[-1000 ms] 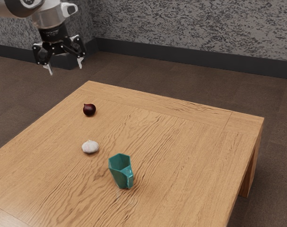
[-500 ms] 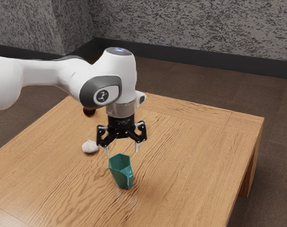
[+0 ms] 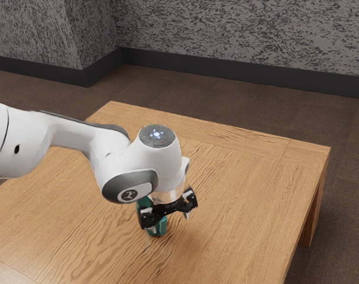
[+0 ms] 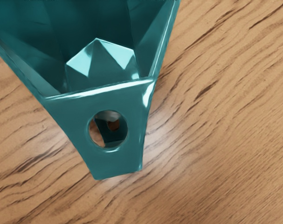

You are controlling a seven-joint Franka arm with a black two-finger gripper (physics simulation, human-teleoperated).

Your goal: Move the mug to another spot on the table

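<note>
Bare room: stone wall [image 3: 226, 29], wooden table [image 3: 244, 177]

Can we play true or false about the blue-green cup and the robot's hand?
1. The faceted teal mug stands on the wooden table. True.
2. The mug is red. False: it is teal.
3. The mug's flat handle has a round hole through it. True.
4. The black two-finger gripper hangs high above the table, far from the mug. False: it is low, right at the mug.
5. The mug is full of juice. False: the wrist view shows its bare inside.
</note>
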